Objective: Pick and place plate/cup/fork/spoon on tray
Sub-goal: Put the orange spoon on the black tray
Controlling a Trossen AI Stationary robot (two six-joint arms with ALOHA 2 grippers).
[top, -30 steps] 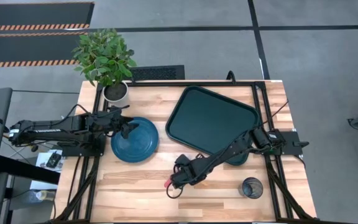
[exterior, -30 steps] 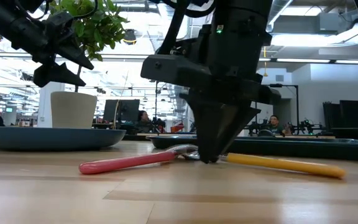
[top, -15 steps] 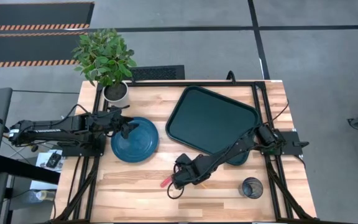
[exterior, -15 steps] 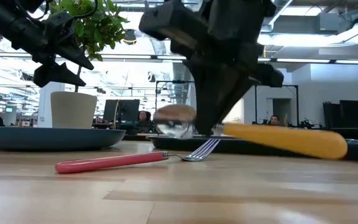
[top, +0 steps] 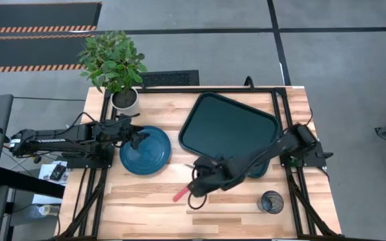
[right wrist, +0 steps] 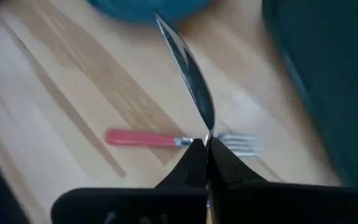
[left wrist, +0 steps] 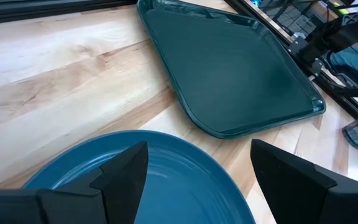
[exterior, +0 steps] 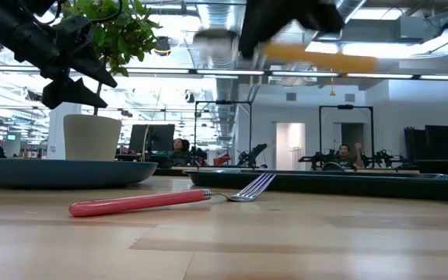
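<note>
right fingers [right wrist: 205, 163] pinching spoon [right wrist: 188, 74] (lifted) | left fingers [left wrist: 126, 171] apart over plate [left wrist: 185, 180]

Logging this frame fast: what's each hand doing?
Left hand: open, over the plate.
Right hand: shut on the spoon, lifted.

No text, label, brand, number or sign can be read on anything in these views.
</note>
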